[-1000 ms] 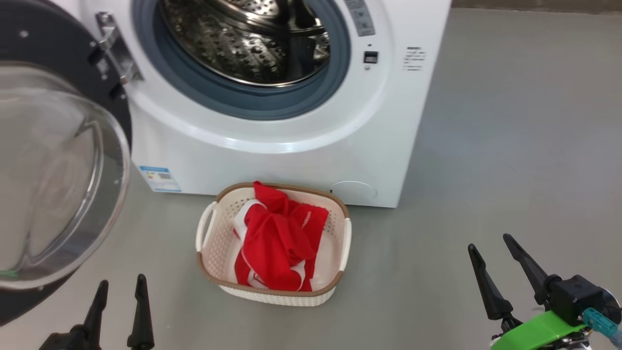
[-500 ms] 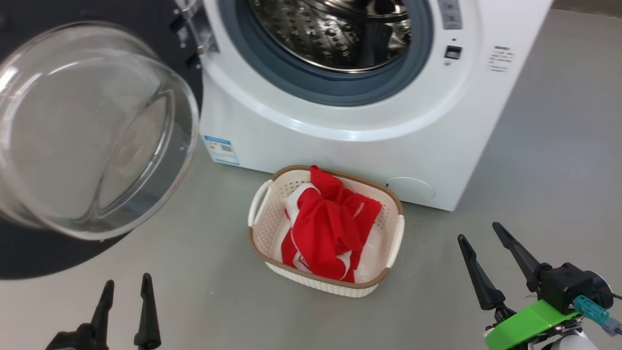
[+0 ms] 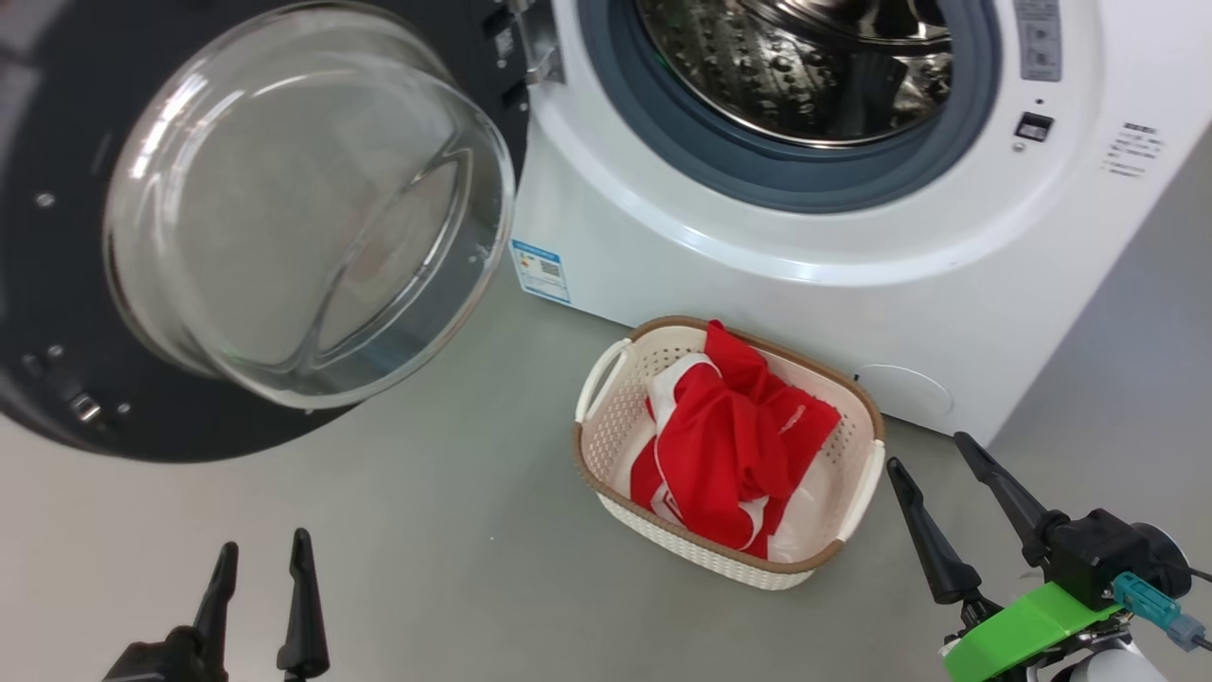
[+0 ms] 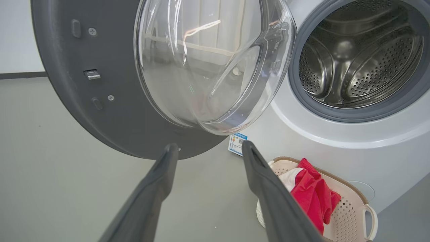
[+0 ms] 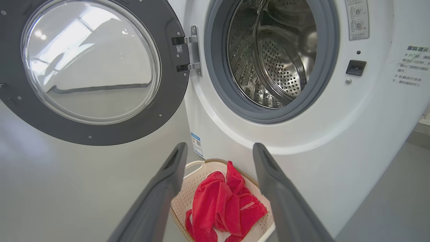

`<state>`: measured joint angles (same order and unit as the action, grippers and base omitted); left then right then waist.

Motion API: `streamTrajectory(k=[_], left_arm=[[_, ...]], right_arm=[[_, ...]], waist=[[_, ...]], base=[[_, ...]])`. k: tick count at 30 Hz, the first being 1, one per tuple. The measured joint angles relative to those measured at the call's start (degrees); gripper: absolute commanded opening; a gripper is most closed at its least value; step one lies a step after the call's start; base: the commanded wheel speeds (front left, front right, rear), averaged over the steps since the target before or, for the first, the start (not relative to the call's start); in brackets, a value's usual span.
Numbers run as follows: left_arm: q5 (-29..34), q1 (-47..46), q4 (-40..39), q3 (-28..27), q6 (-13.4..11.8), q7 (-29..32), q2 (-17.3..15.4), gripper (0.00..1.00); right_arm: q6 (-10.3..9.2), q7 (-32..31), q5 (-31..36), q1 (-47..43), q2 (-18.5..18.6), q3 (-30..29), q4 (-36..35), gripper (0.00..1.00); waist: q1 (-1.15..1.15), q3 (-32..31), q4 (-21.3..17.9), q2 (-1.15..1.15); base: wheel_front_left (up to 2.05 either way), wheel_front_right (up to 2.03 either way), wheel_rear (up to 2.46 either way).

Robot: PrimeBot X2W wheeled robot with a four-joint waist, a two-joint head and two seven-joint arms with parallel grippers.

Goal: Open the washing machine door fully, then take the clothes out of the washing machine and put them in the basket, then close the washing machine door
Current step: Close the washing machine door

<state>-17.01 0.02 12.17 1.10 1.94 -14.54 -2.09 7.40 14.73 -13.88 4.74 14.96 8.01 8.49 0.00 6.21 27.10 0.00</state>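
Clothes point(image 3: 739, 445) lie bundled in the basket point(image 3: 606, 431), lower centre of the head frame, on the floor point(image 3: 426, 530) just in front of the washing machine point(image 3: 720, 246). The drum point(image 3: 805, 66) looks empty to us, so we judge that closing the door is what remains. The washing machine door point(image 3: 284, 218) stands swung wide at upper left of the frame, glass bowl toward us, hinge point(image 3: 535, 47) on its right edge beside the drum mouth, free edge at far left. The left tool point(image 3: 264, 549), lower left, sits below the door and is nearer. The right tool point(image 3: 926, 451), lower right, is just beside the basket, well apart from the door. Both tools are spread wide, released, holding and touching nothing. We reckon the push belongs on the door's left side, swinging it rightward.
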Motion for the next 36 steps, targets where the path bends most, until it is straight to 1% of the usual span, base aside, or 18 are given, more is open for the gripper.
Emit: streamTrajectory(k=[6,10,19,28,30,32,33,34,35,36], left_arm=[[-0.4,0.0,0.0,0.1,0.0,0.0,0.0,1.0],[-0.4,0.7,-0.5,-0.4,-0.2,0.0,0.0,1.0],[-1.3,1.3,-2.0,-0.8,-1.2,0.0,0.1,1.0],[-2.2,2.2,-3.2,-1.3,-1.5,0.0,0.1,1.0],[-2.3,2.2,-3.4,-1.4,-1.7,0.0,0.1,0.96],[-2.3,2.2,-3.6,-1.4,-1.7,0.0,0.1,0.96],[-2.3,2.2,-3.8,-1.4,-1.7,0.0,0.1,0.93],[-2.3,2.2,-3.9,-1.4,-1.7,0.0,0.1,0.73],[-2.3,2.2,-4.0,-1.4,-1.7,0.0,0.1,0.41],[-2.4,2.2,-4.1,-1.4,-1.7,0.0,0.1,0.02]], right_arm=[[0.0,0.0,0.0,0.0,0.0,0.2,0.2,1.0],[0.0,0.0,0.0,0.2,0.0,1.1,0.4,1.0],[0.0,0.0,-0.4,2.6,0.4,2.7,1.3,1.0],[0.0,0.0,-0.8,3.5,0.7,3.5,1.8,1.0],[0.0,0.0,-0.9,3.5,0.7,3.6,1.8,1.0],[0.0,0.0,-0.9,3.5,0.7,3.6,1.8,1.0],[0.0,0.0,-0.9,3.5,0.7,3.6,1.8,1.0],[0.0,0.0,-0.9,3.5,0.7,3.6,1.8,1.0],[0.0,0.0,-0.9,3.5,0.8,3.6,1.8,1.0],[0.0,0.0,-0.9,3.5,0.8,3.6,1.8,1.0]], waist=[[0.0,0.0,2.8,0.0],[0.0,0.1,3.9,0.0],[0.0,0.8,4.3,0.0],[0.0,0.8,4.4,0.0],[0.0,0.8,4.4,0.0],[0.0,0.9,4.4,0.0],[0.0,0.9,4.4,0.0],[0.0,0.9,4.3,0.0],[0.0,0.9,4.3,0.0],[0.0,0.9,4.3,0.0]], base=[[0.0,0.0,0.0],[0.0,0.0,0.0],[0.0,0.0,0.0],[0.0,0.0,0.0],[0.0,0.0,0.0],[0.0,0.0,0.0],[0.0,0.0,0.0],[0.0,0.0,0.0],[0.0,0.0,0.0],[0.0,0.0,0.0]])
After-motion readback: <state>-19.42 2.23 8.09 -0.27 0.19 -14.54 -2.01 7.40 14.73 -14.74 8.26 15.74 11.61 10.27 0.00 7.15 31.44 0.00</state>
